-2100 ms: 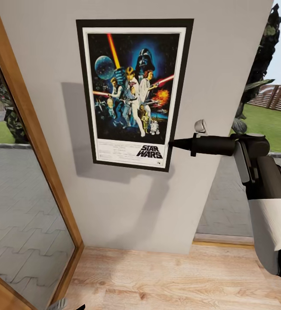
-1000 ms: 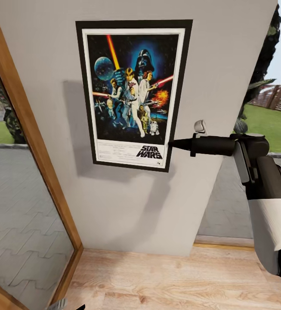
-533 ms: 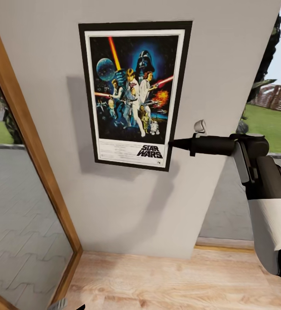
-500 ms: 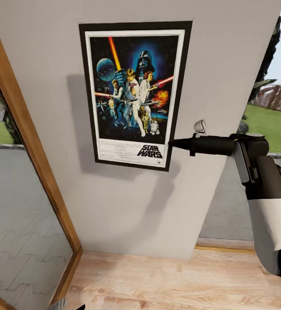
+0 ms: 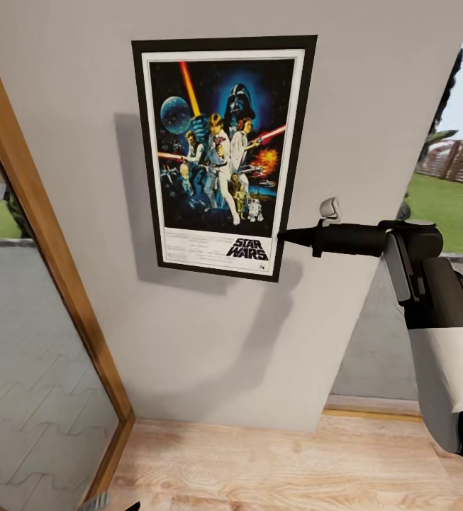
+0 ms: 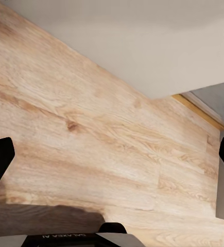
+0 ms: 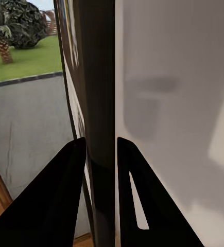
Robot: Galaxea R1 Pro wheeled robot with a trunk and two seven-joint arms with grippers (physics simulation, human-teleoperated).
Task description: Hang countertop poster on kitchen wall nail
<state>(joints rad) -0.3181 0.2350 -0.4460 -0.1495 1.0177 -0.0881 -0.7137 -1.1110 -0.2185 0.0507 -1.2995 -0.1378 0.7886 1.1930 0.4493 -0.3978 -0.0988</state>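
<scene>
Against the grey wall [image 5: 210,341], your right tool [image 5: 282,237] was clamped on the black-framed, white-bordered Star Wars poster's [image 5: 220,152] lower right edge; hanging seemed underway. Next, you'd likely settle it on a nail, then let go.

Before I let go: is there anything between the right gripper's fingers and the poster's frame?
No. In the right wrist view the right gripper has both fingers pressed on the poster edge, nothing between. The head view agrees.

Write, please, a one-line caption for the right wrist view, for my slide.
Right gripper clamped on the black frame edge of the poster, held beside the grey wall.
</scene>
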